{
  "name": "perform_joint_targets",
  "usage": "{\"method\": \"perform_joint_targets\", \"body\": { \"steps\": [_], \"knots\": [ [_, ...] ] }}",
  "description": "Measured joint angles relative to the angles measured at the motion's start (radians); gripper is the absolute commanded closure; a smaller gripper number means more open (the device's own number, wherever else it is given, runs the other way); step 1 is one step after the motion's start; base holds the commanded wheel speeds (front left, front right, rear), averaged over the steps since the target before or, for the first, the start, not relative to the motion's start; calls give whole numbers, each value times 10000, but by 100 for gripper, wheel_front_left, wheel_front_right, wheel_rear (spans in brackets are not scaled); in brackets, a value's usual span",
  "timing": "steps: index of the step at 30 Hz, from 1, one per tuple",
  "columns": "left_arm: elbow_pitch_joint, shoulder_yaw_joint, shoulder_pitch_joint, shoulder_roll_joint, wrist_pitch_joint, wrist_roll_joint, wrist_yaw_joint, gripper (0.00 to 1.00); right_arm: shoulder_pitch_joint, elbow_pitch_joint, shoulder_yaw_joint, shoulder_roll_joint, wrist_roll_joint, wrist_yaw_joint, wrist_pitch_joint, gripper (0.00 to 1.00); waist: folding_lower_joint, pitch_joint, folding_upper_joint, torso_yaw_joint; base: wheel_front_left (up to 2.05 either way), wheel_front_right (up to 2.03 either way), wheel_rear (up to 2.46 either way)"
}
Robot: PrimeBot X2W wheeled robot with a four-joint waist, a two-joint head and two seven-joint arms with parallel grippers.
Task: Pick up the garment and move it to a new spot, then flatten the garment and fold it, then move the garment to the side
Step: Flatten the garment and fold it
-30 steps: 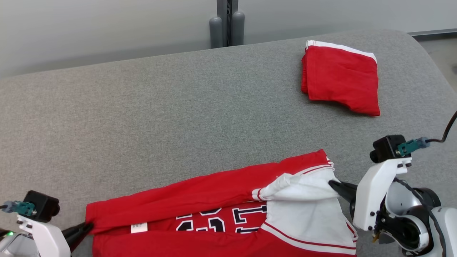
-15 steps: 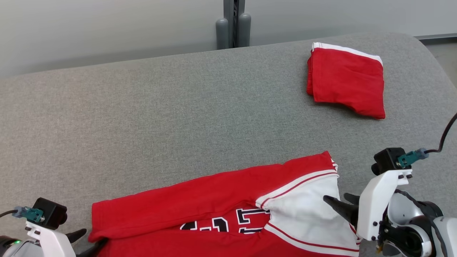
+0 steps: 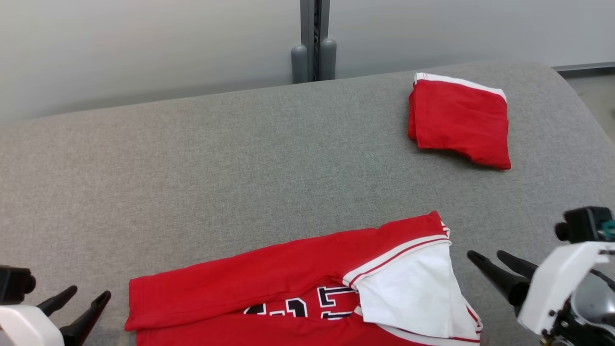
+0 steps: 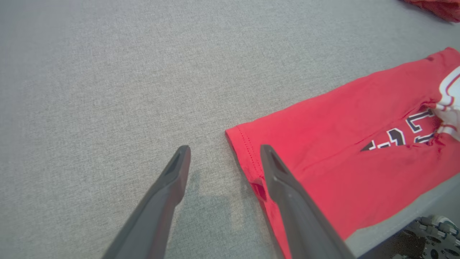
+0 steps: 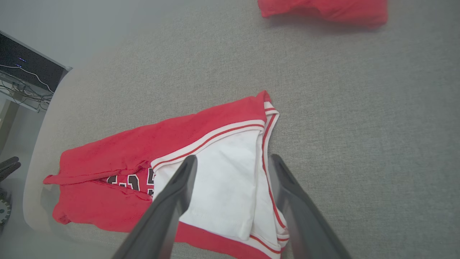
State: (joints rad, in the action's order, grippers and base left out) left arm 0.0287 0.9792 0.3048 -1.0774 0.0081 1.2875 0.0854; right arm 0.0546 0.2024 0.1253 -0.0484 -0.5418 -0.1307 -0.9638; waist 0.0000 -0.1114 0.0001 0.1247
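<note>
Jersey (image 3: 269, 274) lies part-folded at the desk's (image 3: 192, 168) near edge. Left gripper (image 3: 89, 291) and right gripper (image 3: 486, 254) flank it, wide open, empty. Advise grasping both ends level so the next fold lands square.

Setting: probably a lab or test room. Grey fabric-covered table (image 3: 192, 168) with rounded corners, bare pale wall (image 3: 144, 43), grey metal post (image 3: 314, 43) behind. Dark electronic unit (image 5: 25, 70) with loose cables alongside.

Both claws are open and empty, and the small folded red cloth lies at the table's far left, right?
Wrong side: the head view shows the folded cloth at the far right. The left claw and right claw are indeed open and empty.
</note>
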Motion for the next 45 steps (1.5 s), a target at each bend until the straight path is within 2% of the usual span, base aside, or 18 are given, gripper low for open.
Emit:
{"method": "perform_joint_targets", "body": {
  "steps": [5,8,11,16,20,25,31,39,45],
  "knots": [
    [-623,-453,-573,-566,-832,497,499,0,-524,447,625,6,-314,0,642,0,0,195,0,-61,0,0,0],
    [-953,-656,-853,-821,-1321,711,813,0,-592,522,961,-10,-280,0,1523,0,0,273,0,-98,0,0,0],
    [-1221,-1034,-991,-821,-2138,798,1200,0,-599,362,1035,-8,-247,0,2738,0,0,306,0,-149,0,0,0],
    [-1223,-2057,-1288,-8,-2660,462,1582,0,-909,-631,704,-13,-207,2,4807,0,0,285,0,-273,0,0,0],
    [-1068,-3632,-1796,1156,-2698,-479,1645,0,-1119,-1661,115,10,-138,2,6288,0,0,251,0,-377,0,0,0],
    [-734,-4924,-2857,2253,-2696,-1557,1392,0,-1019,-3181,-650,6,-4,2,7442,0,0,210,0,-413,0,0,0],
    [-520,-5942,-3286,3099,-2698,-2522,907,0,-256,-4978,-1327,12,59,2,8203,0,0,163,0,-472,0,0,0],
    [67,-6558,-3414,4015,-2698,-3400,244,0,721,-7356,-1904,2,261,2,9033,0,0,143,0,-694,0,0,0],
    [447,-6627,-3419,4309,-2698,-3582,-69,0,1180,-8489,-2380,-86,-232,-2,9296,0,0,141,0,-808,0,0,0]
  ]
}}
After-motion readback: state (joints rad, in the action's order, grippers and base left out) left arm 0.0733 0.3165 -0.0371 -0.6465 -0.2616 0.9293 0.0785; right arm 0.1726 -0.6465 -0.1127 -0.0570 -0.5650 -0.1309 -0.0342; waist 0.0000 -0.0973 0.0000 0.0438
